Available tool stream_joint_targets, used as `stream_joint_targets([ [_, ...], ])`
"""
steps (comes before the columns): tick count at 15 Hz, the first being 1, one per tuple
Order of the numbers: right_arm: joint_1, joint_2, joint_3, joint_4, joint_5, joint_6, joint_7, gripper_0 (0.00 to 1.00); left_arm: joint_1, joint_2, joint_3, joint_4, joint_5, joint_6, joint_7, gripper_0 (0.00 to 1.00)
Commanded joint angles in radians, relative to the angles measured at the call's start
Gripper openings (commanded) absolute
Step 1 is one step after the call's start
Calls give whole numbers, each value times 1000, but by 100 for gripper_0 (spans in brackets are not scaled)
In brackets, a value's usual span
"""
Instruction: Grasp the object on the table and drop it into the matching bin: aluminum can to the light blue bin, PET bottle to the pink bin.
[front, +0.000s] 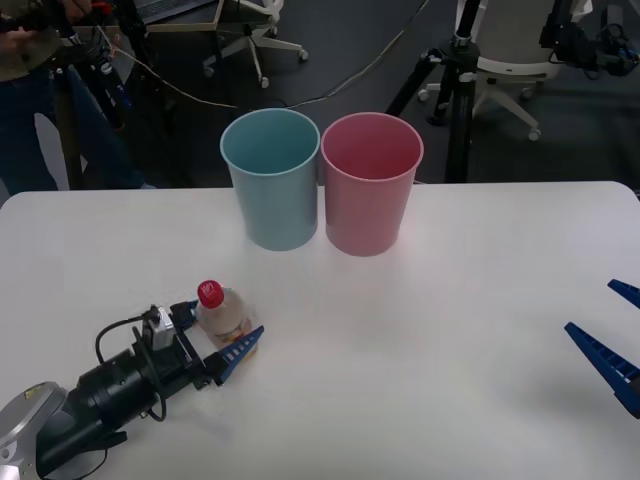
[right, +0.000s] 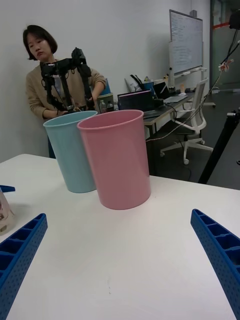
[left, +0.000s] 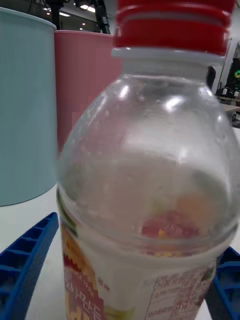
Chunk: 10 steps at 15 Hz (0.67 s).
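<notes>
The PET bottle (front: 218, 308), clear with a red cap and a yellow-orange label, stands upright on the white table (front: 400, 330) at the front left. My left gripper (front: 222, 322) is open around it, one blue finger on each side; the left wrist view shows the bottle (left: 145, 175) very close between the fingers (left: 25, 260). The pink bin (front: 371, 182) and the light blue bin (front: 272, 177) stand side by side at the table's far middle, the pink one on the right. My right gripper (front: 615, 328) waits open high at the right edge, facing the pink bin (right: 117, 157).
Behind the table are a tripod (front: 455, 90), office chairs and a person at the far left. The light blue bin (right: 72, 150) touches the pink one. White tabletop stretches between the bottle and the bins.
</notes>
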<state>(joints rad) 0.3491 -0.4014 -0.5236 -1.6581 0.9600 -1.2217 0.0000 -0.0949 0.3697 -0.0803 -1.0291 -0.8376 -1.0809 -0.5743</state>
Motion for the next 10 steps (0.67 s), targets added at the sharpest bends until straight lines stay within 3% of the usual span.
stream_joint_targets([
  [1, 0, 0, 0, 0, 0, 0, 0, 100, 1, 0, 0, 1, 0, 6, 10, 0],
  [10, 0, 0, 0, 0, 0, 0, 0, 100, 11, 9, 22, -6, 3, -14, 16, 0],
])
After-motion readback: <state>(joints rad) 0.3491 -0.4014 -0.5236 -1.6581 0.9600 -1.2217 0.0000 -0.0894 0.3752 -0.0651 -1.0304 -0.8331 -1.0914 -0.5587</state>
